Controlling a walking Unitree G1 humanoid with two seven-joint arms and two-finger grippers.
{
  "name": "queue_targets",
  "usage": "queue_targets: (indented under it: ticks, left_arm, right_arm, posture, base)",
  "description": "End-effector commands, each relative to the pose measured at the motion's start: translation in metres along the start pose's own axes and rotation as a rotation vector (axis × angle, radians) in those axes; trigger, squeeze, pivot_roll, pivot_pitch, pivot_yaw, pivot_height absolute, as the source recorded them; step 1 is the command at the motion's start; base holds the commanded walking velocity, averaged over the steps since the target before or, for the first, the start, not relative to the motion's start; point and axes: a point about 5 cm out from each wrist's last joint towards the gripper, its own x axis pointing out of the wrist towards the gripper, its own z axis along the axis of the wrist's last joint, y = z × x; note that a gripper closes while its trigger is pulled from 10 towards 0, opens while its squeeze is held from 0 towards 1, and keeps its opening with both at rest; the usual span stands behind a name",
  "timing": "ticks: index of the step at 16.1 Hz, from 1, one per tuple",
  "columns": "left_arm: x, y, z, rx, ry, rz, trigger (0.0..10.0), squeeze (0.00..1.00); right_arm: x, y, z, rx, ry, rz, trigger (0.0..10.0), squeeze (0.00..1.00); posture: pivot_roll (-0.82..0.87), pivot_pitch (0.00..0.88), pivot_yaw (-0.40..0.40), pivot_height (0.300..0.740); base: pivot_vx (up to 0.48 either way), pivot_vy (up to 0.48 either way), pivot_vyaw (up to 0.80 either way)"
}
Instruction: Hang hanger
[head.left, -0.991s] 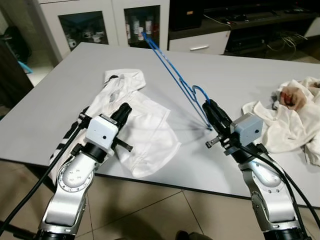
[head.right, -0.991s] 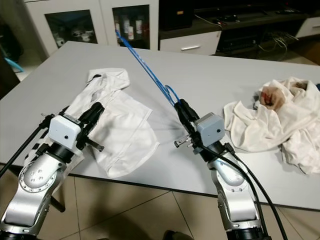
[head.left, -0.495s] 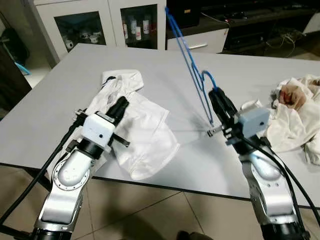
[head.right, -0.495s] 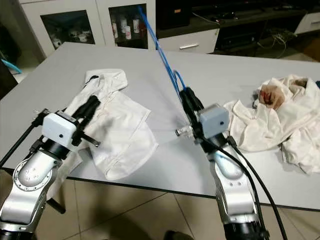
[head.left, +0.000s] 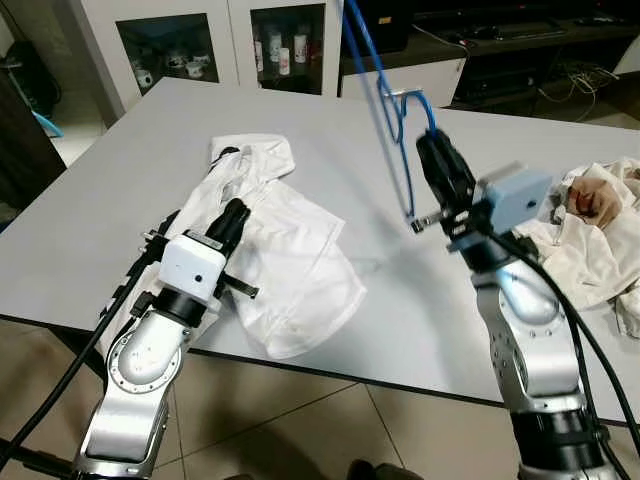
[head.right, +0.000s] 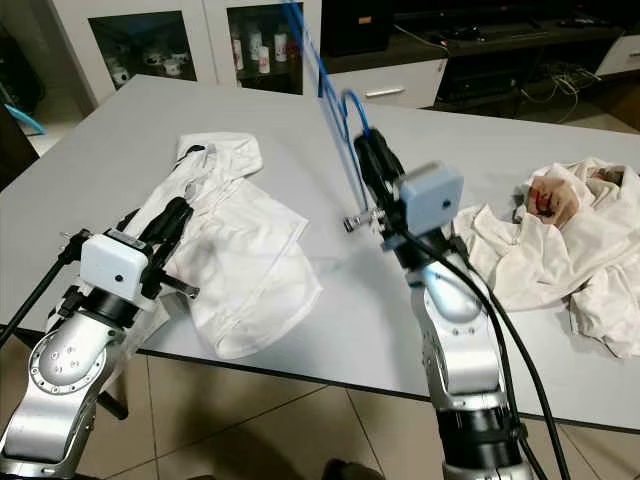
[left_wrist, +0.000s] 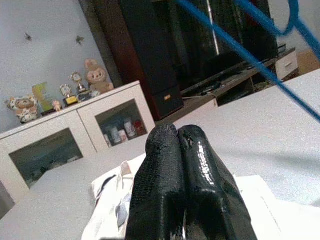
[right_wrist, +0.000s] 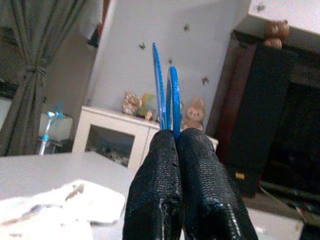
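Here, largest to smallest:

Desk: a wide pale grey desk carries everything; white glass-fronted cabinets stand behind it.

Spread garment: a white cloth shirt lies flat on the robot's left half of the desk, collar toward the far edge.

Heaped cloth: a crumpled cream-white pile sits near the right edge, well apart from the shirt.

Left claw: held low over the near part of the shirt; the left wrist view shows its fingers pressed together on nothing.

Right claw: raised above the desk between the two cloths, its two black fingers clamped together on the hanger, near the free end of the hook.

Hanger: a thin blue wire clothes hanger stands off the desk, hook curl just above the claw, its long arms rising up and away toward the cabinets and out of frame.

Handling, as a judgement: it looks very light and springy rather than rigid, so the long free end will likely sway and twist about so narrow a pinch. The smooth wire may slip or rotate between the pads.

Where to hold: the present spot by the hook's free end seems awkward, since it covers the opening needed to catch a rail; a firm squeeze and slow moves should keep it from swinging.
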Motion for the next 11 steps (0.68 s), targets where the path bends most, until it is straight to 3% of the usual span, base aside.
queue_targets:
  ticks: [1, 3, 6, 11]
  left_arm:
    - [0.003, -0.002, 0.004, 0.016, -0.016, -0.022, 10.0, 0.0]
    - [0.009, 0.005, 0.01, 0.07, -0.041, -0.054, 10.0, 0.0]
    - [0.015, 0.004, 0.014, 0.049, -0.067, -0.097, 10.0, 0.0]
    - [0.006, 0.006, 0.004, 0.059, -0.038, -0.116, 10.0, 0.0]
  right_arm:
    - [-0.002, -0.004, -0.002, -0.01, 0.003, -0.027, 10.0, 0.0]
    - [-0.01, -0.002, -0.009, -0.005, 0.033, -0.059, 10.0, 0.0]
    - [-0.005, -0.003, -0.009, -0.021, 0.023, -0.077, 10.0, 0.0]
    - [-0.01, 0.007, -0.012, -0.008, 0.024, -0.056, 10.0, 0.0]
  posture:
    - [0.03, 0.03, 0.005, 0.74]
    - [0.03, 0.021, 0.032, 0.74]
    - [0.01, 0.034, 0.05, 0.74]
    - [0.01, 0.002, 0.029, 0.74]
  base:
    - [0.0, 0.0, 0.0]
    - [0.0, 0.0, 0.0]
    - [0.0, 0.0, 0.0]
    - [0.0, 0.0, 0.0]
